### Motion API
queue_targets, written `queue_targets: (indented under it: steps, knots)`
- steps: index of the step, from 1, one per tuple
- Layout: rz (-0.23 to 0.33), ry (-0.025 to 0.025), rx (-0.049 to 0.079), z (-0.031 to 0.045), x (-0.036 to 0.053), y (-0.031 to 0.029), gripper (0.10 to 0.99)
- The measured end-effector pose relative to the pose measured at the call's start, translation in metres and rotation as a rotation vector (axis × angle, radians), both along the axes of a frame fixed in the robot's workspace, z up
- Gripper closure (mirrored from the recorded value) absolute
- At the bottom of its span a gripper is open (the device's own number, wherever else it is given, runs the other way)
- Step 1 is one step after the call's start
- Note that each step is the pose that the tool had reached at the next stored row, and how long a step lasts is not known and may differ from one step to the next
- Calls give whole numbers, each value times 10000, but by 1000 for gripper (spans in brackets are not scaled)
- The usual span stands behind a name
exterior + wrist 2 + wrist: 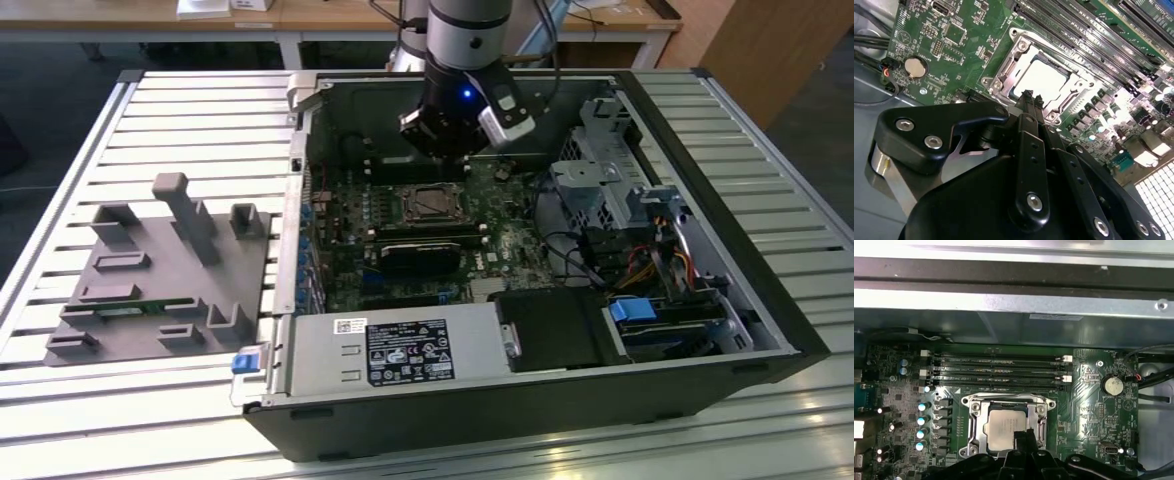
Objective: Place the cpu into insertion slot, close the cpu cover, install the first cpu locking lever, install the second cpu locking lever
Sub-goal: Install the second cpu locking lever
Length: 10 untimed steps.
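Observation:
The cpu (1001,426) (1043,80), a silvery square chip, lies flat in the insertion slot (966,401) on the green motherboard. The cpu cover (979,430) (1004,67), a silver frame with a square cut-out, lies down around the chip. In the exterior view the slot (430,203) sits inside the open computer case, just in front of the arm's wrist. My gripper (1028,95) (1023,434) hovers over the chip's near edge. Its black fingers are pressed together and hold nothing. I cannot tell how the locking levers stand.
Long black memory slots (994,367) run beside the socket, and a coin battery (1112,385) sits nearby. Case walls, a drive cage (627,190), cables (627,265) and a power supply (387,350) surround the board. A grey fixture (160,270) lies at the exterior view's left.

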<state>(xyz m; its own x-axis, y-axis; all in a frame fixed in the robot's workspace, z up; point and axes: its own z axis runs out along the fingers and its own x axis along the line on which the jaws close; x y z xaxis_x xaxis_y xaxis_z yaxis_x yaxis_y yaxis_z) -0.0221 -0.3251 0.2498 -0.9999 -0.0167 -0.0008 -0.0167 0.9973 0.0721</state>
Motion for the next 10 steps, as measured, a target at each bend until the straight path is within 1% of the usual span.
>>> queue_targets:
  steps: [4,10]
  knots:
    - [0,1,-1,40,0,0,980]
    - [1,1,-1,41,0,-14,980]
